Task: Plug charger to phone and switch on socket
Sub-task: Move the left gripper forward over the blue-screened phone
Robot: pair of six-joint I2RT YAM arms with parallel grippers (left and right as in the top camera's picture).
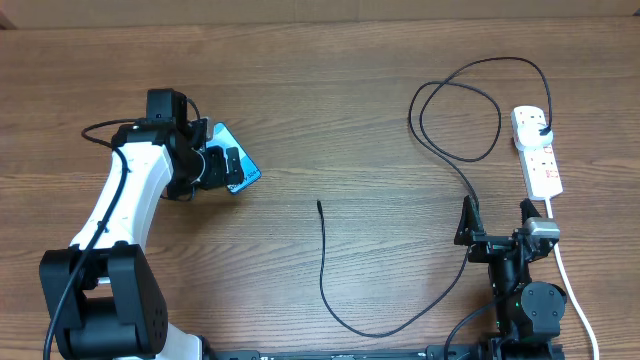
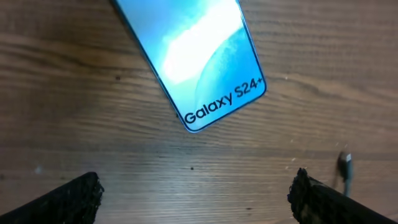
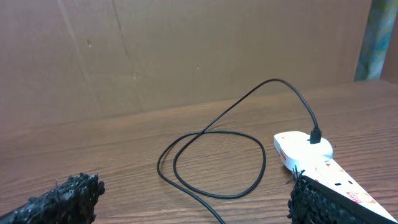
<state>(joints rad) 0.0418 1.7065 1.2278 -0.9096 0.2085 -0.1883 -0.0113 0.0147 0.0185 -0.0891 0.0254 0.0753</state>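
Observation:
The phone (image 1: pixel 224 135) lies at the left of the table, screen up, partly hidden under my left gripper (image 1: pixel 212 166). In the left wrist view the phone (image 2: pixel 199 56) reads "Galaxy S24+", and my left gripper (image 2: pixel 196 193) hangs over its lower end, wide open and empty. The charger cable's connector tip (image 1: pixel 319 205) lies loose mid-table and also shows in the left wrist view (image 2: pixel 346 165). The cable (image 1: pixel 380 332) loops right to its black plug (image 1: pixel 541 131), seated in the white socket strip (image 1: pixel 540 160). My right gripper (image 1: pixel 497 218) is open and empty beside the strip.
The strip's white lead (image 1: pixel 570 275) runs down past my right arm. The right wrist view shows the cable loop (image 3: pixel 211 162), the strip (image 3: pixel 298 149) and a brown cardboard wall (image 3: pixel 186 50) behind the table.

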